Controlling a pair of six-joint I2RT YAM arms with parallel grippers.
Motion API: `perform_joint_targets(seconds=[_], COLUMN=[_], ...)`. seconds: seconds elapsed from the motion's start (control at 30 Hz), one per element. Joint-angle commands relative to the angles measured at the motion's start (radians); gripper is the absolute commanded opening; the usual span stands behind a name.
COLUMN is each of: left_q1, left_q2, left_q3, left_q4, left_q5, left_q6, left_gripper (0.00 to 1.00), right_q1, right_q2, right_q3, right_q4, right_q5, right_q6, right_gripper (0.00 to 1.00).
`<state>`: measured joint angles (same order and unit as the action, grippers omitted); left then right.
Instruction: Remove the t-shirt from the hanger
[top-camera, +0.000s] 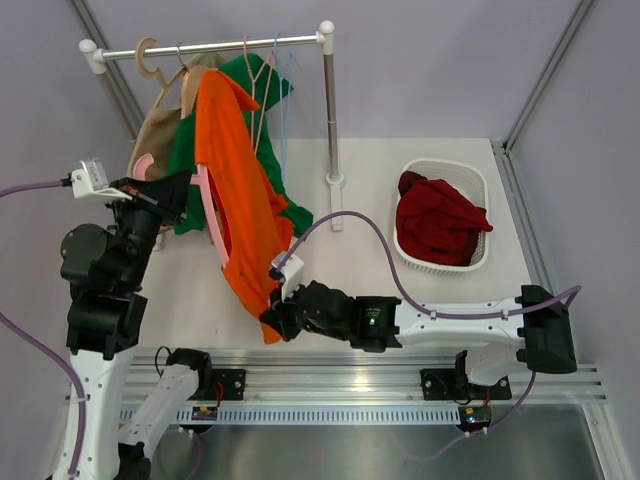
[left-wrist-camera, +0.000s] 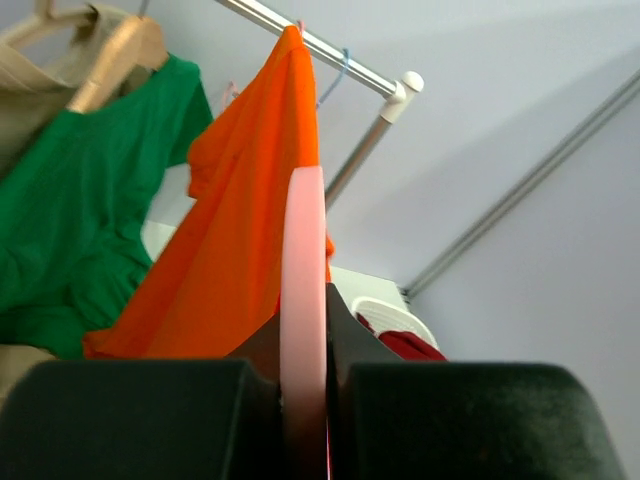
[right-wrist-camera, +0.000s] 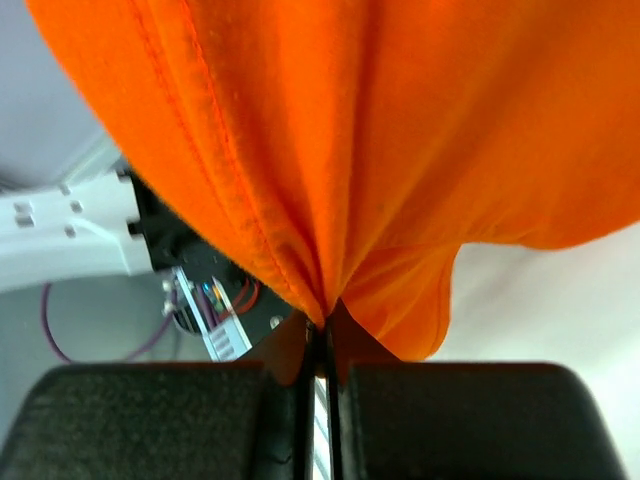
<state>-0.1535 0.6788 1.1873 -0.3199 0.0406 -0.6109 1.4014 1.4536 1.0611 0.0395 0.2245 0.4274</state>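
Hanger (left-wrist-camera: 303, 250), thick pale pink plastic, sits edge-on between the clamped jaws of the left gripper (left-wrist-camera: 303, 400). Beyond and to the right of that gripper, the bright orange t-shirt (top-camera: 240, 190) drapes off the hanger. It runs from near the rail (top-camera: 220, 45) down to the right gripper (top-camera: 275, 318), whose jaws are pinched tight on its bunched lower hem. A green shirt (top-camera: 255, 80) hangs just behind the orange cloth. The rack's upright post (top-camera: 328, 100) stands close beyond the right gripper. Right of that gripper lies bare white table (top-camera: 370, 180), then a white basket (top-camera: 450, 163) holding a dark red garment (top-camera: 435, 220). Pale walls stand around.
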Motion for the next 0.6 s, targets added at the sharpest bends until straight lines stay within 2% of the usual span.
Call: perform_joint_targets(seconds=[0.0,0.1,0.23,0.33,0.37,0.47,0.57], left_q1=[0.003,0.003,0.005,0.005,0.005,0.005,0.003], left_q2=[0.056,0.131,0.211,0.261,0.268,0.236,0.136], left_q3=[0.103,0.15,0.216,0.3,0.317,0.336,0.233], left_q4=[0.125,0.128,0.145,0.102,0.088,0.004,-0.028], left_q5=[-0.132,-0.192,-0.234,-0.229,-0.219,-0.063,0.128], left_q6=[0.12,0.19,0.234,0.264,0.272,0.206,0.128], left_gripper=[0.0,0.0,0.0,0.0,0.0,0.0,0.0], right_q1=[0.042,0.079,0.122,0.125,0.126,0.122,0.099], right_q2=[-0.085,-0.127,-0.214,-0.353,-0.443,-0.574,-0.578], right_q3=[-0.094,-0.185,-0.297,-0.38,-0.392,-0.405,-0.33], right_q4=[-0.033,-0.101,-0.168,-0.229,-0.259,-0.366,-0.322], right_q5=[-0.022,-0.03,0.038,0.162,0.259,0.437,0.496], right_q6=[0.017,0.045,0.126,0.209,0.23,0.243,0.122], right_gripper=[0.0,0.0,0.0,0.0,0.0,0.0,0.0])
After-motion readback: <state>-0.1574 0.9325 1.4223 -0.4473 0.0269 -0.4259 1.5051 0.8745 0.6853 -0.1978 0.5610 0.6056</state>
